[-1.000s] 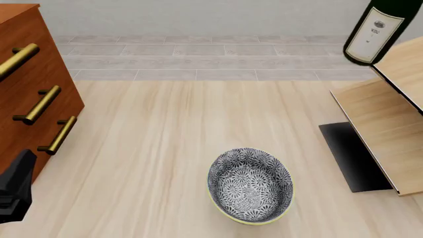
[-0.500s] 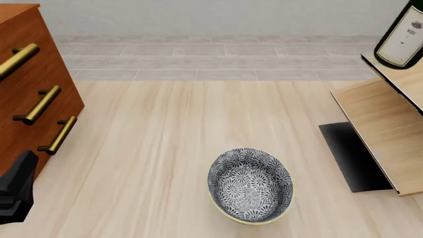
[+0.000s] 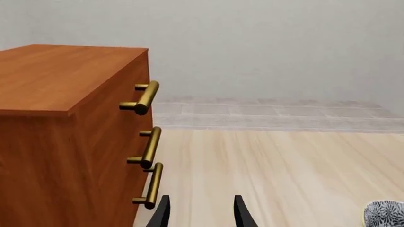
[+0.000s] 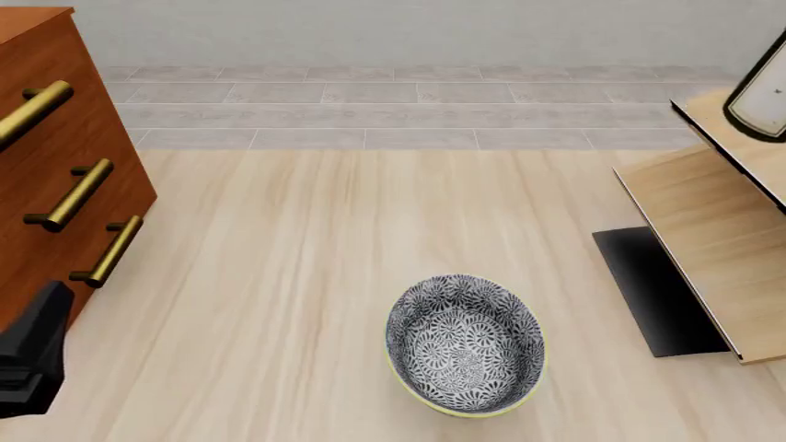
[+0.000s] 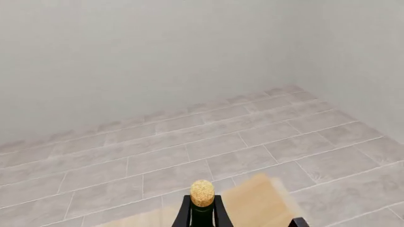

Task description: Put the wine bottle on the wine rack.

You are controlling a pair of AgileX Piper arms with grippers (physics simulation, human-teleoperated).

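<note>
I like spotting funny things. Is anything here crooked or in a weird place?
Yes: the wine bottle hangs tilted in the air above the wine rack, mostly out of the front view. The patterned bowl and drawer cabinet sit normally.

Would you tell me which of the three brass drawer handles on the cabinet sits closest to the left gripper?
The lowest handle, just above the left gripper; the middle handle and top handle sit higher on the cabinet.
</note>
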